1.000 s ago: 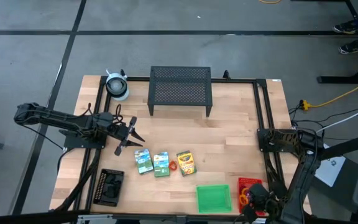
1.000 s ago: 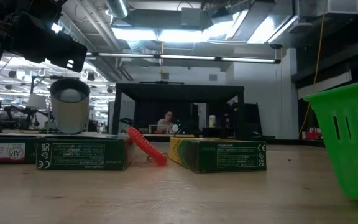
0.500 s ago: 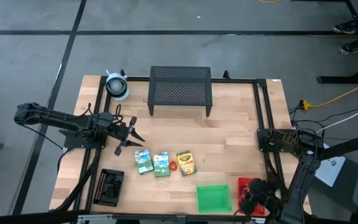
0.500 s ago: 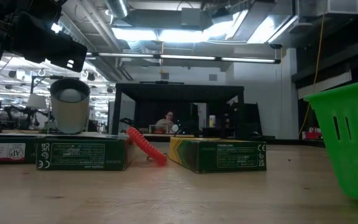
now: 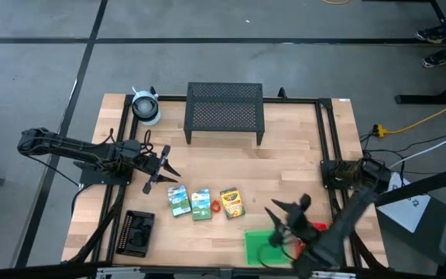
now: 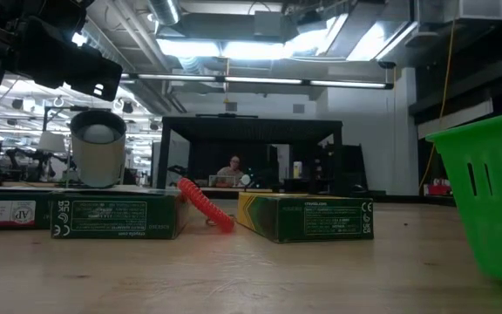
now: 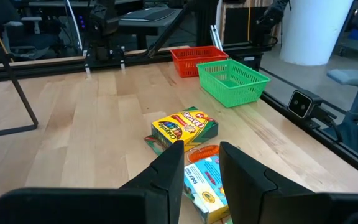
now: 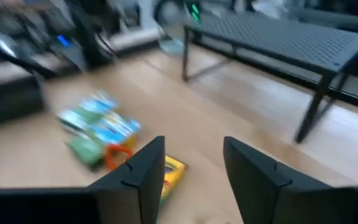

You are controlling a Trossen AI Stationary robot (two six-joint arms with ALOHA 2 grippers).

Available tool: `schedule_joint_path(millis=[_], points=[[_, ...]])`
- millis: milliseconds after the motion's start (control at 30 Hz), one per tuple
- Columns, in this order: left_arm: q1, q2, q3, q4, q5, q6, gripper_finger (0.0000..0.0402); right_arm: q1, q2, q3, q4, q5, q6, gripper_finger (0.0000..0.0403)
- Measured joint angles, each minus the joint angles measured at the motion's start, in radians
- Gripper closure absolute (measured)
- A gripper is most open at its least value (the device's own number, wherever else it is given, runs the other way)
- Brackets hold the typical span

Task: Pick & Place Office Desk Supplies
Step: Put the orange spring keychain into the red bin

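Change: the right end effector (image 5: 285, 211) has swung up from over the red tray (image 5: 313, 229), fingers apart and empty (likely starting a fetch).
Crayon box (image 5: 231, 202): just ahead of it on the worktop.
Left end effector (image 5: 163, 165): open, hovering beside the card boxes (image 5: 190, 202).

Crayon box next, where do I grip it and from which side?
Come straight down on the crayon box, which lies flat. Close the fingers across its two long edges, near the middle. The orange loop lies close along its left edge, so keep that finger tight to the box. The right gripper is nearest, open.
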Motion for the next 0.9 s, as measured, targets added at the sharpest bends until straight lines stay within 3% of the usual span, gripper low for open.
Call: schedule_joint_path(millis=[167,500,633,767,900], points=[[0.000,0.000,0.000,0.001,0.000,0.000,0.0304,-0.142,0.000,0.000,0.291,-0.087,-0.491,0.0247],[0.000,0.000,0.000,-0.004,0.001,-0.011,0.0304,-0.379,0.000,0.000,0.912,-0.514,-1.375,0.0252],[0.000,0.000,0.000,-0.055,-0.017,-0.012,0.0304,-0.446,0.000,0.000,0.963,-0.675,-1.490,0.0252],[-0.002,0.000,0.000,-0.145,-0.136,-0.021,0.0304,-0.488,0.000,0.000,0.962,-0.733,-1.533,0.0252],[-0.027,-0.008,-0.001,-0.122,-0.138,-0.010,0.0304,-0.503,0.000,0.000,0.961,-0.755,-1.549,0.0252]])
